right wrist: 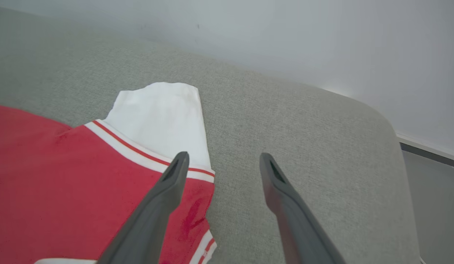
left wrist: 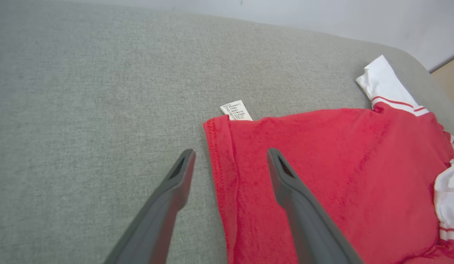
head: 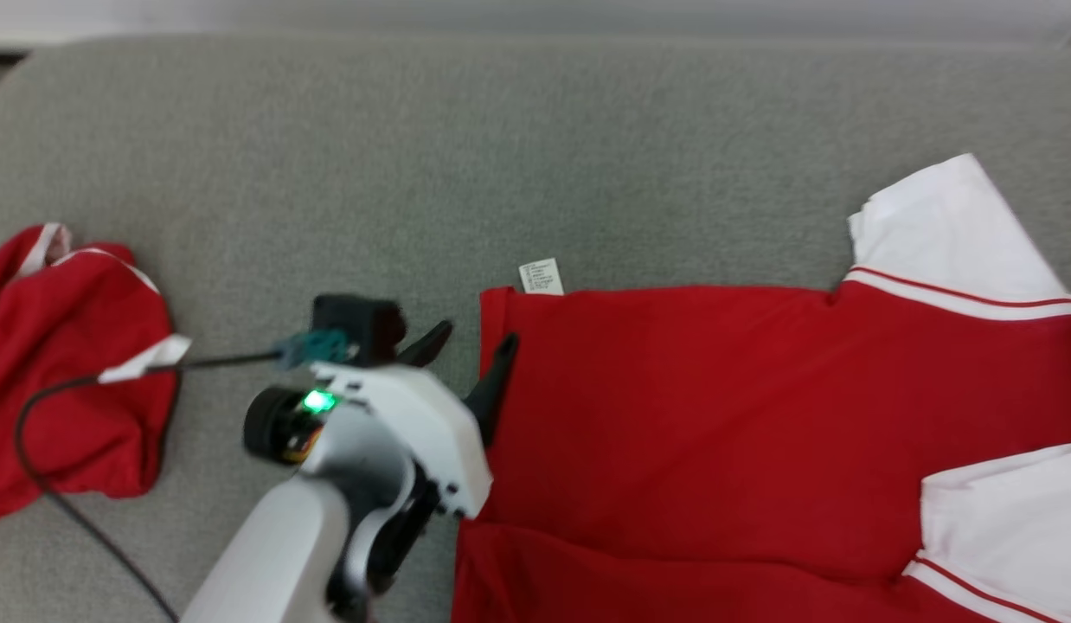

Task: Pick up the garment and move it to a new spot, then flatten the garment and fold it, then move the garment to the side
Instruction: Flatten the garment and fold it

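The red garment (head: 700, 407) is soft matt cloth, the grey surface (head: 501, 156) coarse woven fabric, the fingers (left wrist: 298, 209) smooth matt plastic.

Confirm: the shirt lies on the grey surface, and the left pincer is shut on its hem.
Not shut: the left pincer is open, holding nothing, as the left wrist view shows. The shirt does lie on the grey surface.

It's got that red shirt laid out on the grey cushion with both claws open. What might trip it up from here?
Three things, possibly. The left gripper straddles the edge of the red shirt; closing there might pinch only one layer and rumple it. The right gripper sits at the edge by the white sleeve, so it may grab little cloth. The black cable by the crumpled red garment could snag it.
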You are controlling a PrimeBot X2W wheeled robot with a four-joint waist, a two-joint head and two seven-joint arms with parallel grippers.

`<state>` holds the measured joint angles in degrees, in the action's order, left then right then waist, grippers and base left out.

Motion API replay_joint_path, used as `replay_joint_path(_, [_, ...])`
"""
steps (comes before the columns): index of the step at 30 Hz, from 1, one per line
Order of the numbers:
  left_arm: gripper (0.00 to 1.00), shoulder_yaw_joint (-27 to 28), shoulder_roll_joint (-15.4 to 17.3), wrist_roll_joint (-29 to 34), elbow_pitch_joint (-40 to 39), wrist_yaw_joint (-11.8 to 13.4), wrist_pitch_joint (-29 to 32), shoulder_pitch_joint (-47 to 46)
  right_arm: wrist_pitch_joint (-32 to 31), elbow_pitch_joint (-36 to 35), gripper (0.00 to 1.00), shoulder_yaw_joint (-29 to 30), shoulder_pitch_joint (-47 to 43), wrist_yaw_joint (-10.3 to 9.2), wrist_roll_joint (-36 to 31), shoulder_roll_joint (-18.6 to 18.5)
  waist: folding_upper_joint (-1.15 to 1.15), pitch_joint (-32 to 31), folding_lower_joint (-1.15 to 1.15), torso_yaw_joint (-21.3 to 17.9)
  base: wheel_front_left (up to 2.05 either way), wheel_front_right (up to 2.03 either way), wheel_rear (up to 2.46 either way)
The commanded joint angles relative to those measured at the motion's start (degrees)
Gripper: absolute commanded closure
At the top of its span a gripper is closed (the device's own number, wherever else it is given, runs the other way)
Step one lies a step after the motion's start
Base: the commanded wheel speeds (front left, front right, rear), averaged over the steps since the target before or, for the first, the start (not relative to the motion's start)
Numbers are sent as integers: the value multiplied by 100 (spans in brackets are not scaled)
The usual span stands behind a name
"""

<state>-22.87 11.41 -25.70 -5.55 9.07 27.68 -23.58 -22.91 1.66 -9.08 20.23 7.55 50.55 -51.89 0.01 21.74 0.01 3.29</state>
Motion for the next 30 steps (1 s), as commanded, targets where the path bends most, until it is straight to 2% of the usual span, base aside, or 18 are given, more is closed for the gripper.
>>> replay_joint_path(1, [0, -81, -88, 123, 279, -45, -21, -306, -37, 224, 0, -204, 433, -13, -208, 160, -1, 543, -1, 313, 0, 0, 0])
replay_joint_path(2, [0, -81, -88, 123, 279, -45, -21, -306, -37, 224, 0, -204, 433, -13, -208, 160, -1, 543, -1, 313, 0, 0, 0])
replay_joint_path(6, [0, -322, -342, 274, 943, -159, -113, -900, 19, 930, 0, -756, 1389, -13, -578, 543, -1, 782, -1, 454, 0, 0, 0])
replay_joint_path(9, [0, -439, -440, 303, 1293, -227, -182, -1130, 192, 1376, 0, -1149, 1829, -13, -619, 714, -1, 835, -1, 512, 0, 0, 0])
replay_joint_path(15, [0, -558, -543, 349, 1717, -292, -239, -1436, 382, 2084, 0, -1811, 2364, -13, -494, 799, -1, 898, -1, 513, 0, 0, 0])
replay_joint_path(24, [0, -719, -621, 334, 2032, -337, -271, -1623, 585, 2629, 0, -2595, 2841, -13, -243, 933, -1, 899, -1, 513, 0, 0, 0])
replay_joint_path(30, [0, -846, -632, 332, 2156, -404, -195, -1728, 712, 2730, 0, -2984, 3020, 6, 29, 1072, -1, 857, -1, 501, 0, 0, 0])
